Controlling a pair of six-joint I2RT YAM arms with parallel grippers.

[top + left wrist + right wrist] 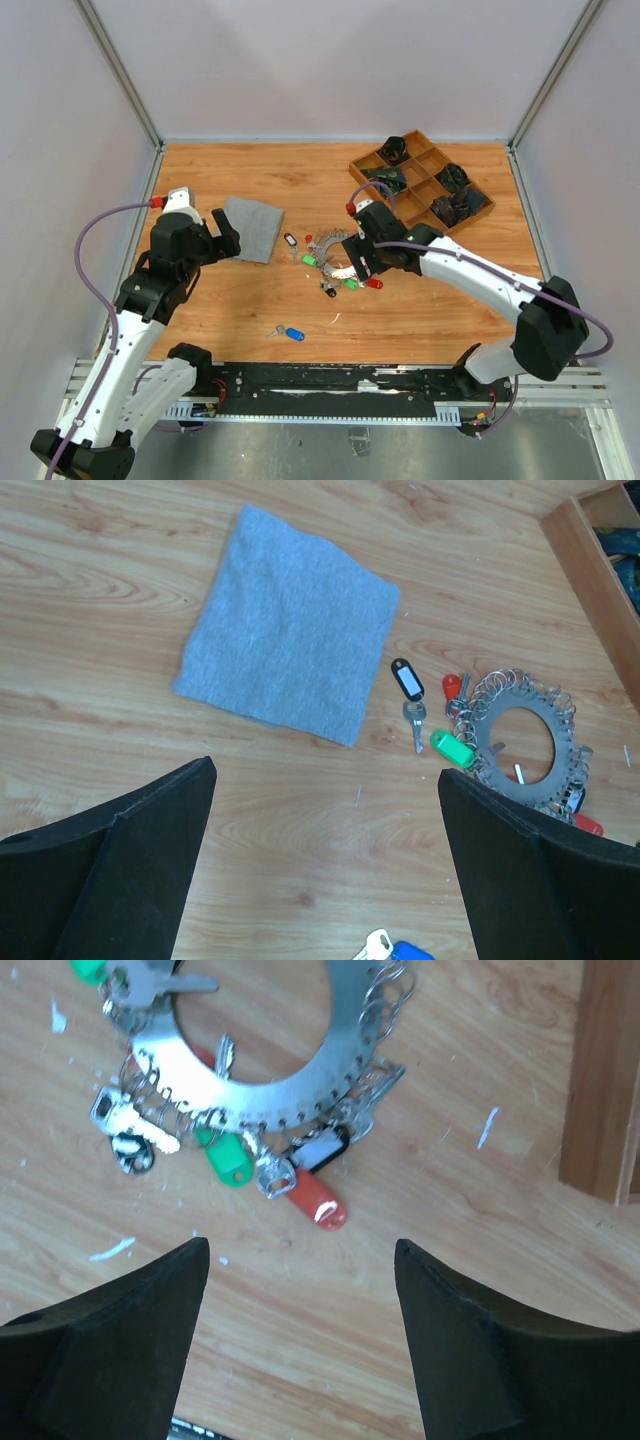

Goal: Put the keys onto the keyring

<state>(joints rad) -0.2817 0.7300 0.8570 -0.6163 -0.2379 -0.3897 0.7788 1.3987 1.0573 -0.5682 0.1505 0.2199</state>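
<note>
The keyring [328,256] lies mid-table: a flat silver ring crowded with keys and red, green and black tags. In the right wrist view the keyring [262,1064] lies just ahead of my open, empty right gripper [300,1250], beside its red tag [318,1202]. In the top view the right gripper [350,264] hovers over the ring's right side. A loose key with a blue tag [290,333] lies near the front, also in the left wrist view [395,948]. A black-tagged key [408,687] lies left of the ring. My left gripper [325,775] is open and empty over bare wood.
A grey cloth square [252,228] lies left of the ring, just ahead of the left gripper [226,240]. A wooden compartment tray [470,215] with dark items stands at the back right; its wall shows in the right wrist view [600,1080]. White flecks dot the wood.
</note>
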